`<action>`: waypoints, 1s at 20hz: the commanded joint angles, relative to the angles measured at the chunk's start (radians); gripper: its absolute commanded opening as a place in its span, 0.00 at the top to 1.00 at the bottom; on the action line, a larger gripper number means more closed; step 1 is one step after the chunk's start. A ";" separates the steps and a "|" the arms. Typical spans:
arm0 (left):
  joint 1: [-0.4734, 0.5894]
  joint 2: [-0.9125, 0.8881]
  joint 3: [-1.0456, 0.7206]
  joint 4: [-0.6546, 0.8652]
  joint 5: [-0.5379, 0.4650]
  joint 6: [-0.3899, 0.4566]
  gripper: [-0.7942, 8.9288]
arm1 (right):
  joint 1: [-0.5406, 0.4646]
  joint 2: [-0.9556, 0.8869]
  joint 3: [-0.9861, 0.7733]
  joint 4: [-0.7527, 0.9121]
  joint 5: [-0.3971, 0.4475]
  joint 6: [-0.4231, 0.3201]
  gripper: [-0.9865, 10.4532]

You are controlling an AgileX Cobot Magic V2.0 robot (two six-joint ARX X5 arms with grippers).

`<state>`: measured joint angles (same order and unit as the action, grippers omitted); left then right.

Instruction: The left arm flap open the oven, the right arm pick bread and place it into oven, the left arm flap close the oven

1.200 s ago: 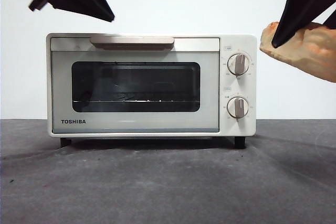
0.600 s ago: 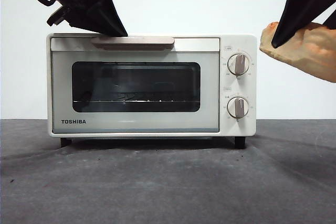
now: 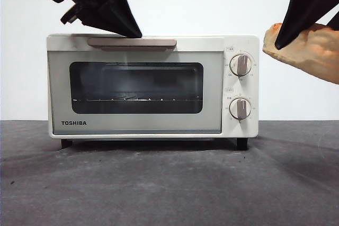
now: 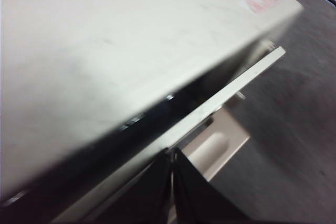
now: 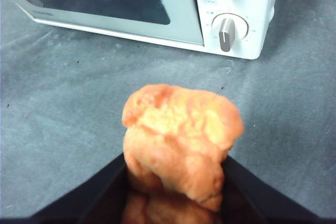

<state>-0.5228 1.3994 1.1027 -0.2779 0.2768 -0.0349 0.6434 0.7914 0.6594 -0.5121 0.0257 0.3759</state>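
Note:
The cream TOSHIBA oven [image 3: 228,130] stands mid-table, its door [image 4: 226,90] tipped slightly outward at the top, with a dark gap behind it. My left gripper [image 3: 135,33] comes down from the upper left. Its jaws are shut together, their tip [image 4: 170,156] at the door's top edge by the beige handle [image 3: 132,42]. My right gripper [image 3: 306,36] hovers in the air to the right of the oven, shut on the golden-orange bread [image 3: 310,51]. In the right wrist view the bread [image 5: 181,140] sits between the jaws [image 5: 176,182], above the cloth in front of the oven's knob side [image 5: 231,24].
A grey cloth [image 3: 169,183] covers the table in front of the oven. Two round knobs [image 3: 241,64] sit on the oven's right panel. A wire rack [image 3: 137,99] shows through the dark window. A white wall stands behind.
My left gripper has come down and rightward onto the oven's handle, and the door has tipped open a crack at its top. The right gripper and bread have stayed put.

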 commanded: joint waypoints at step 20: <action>-0.159 0.035 -0.011 -0.412 -0.008 -0.090 0.90 | 0.010 0.002 0.021 0.008 -0.004 -0.017 0.73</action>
<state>-0.6758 1.4151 1.0843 -0.6994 0.2737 -0.1200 0.6434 0.7914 0.6594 -0.5121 0.0227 0.3664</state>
